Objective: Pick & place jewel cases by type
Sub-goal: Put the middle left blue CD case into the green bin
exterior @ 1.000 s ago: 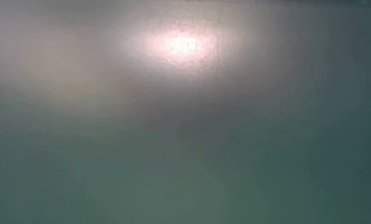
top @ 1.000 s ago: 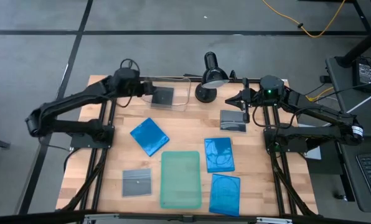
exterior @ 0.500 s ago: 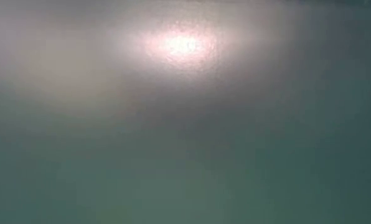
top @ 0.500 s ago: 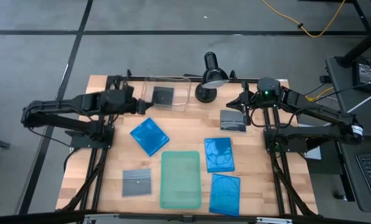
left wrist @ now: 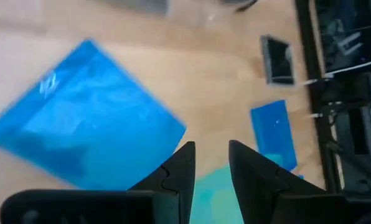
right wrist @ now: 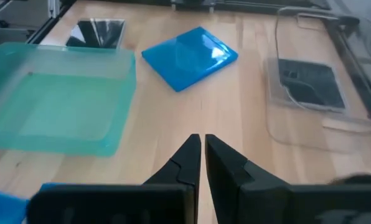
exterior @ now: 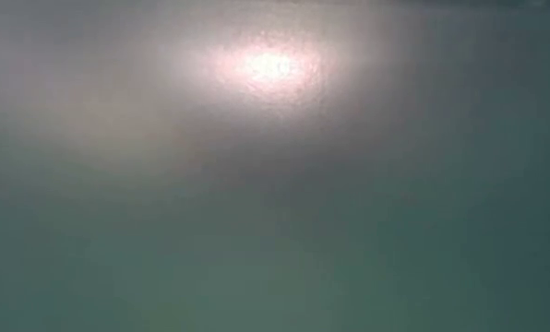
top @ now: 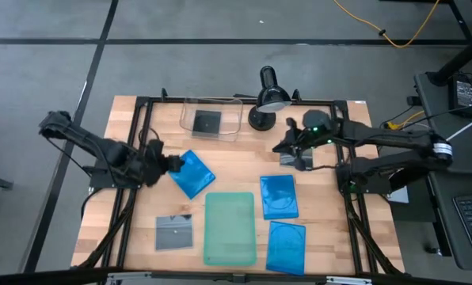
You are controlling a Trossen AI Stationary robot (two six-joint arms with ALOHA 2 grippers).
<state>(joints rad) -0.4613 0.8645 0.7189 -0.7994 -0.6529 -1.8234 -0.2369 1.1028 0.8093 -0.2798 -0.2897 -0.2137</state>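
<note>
Clear bin (top: 212,120): 1 dark case (top: 208,123) inside.

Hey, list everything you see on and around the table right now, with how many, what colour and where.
Blue cases: three; one tilted at table left-centre, two right of the tray.
Grey cases: three; one in the bin, one front left, one under the right end effector.
Tray: one, pale green, front centre.
Bin: one, clear, back edge.
Lamp: one, black, back centre.
Table: one, wooden.
Left end effector: slightly open, beside the tilted blue case.
Right end effector: shut, over the right grey case.
</note>
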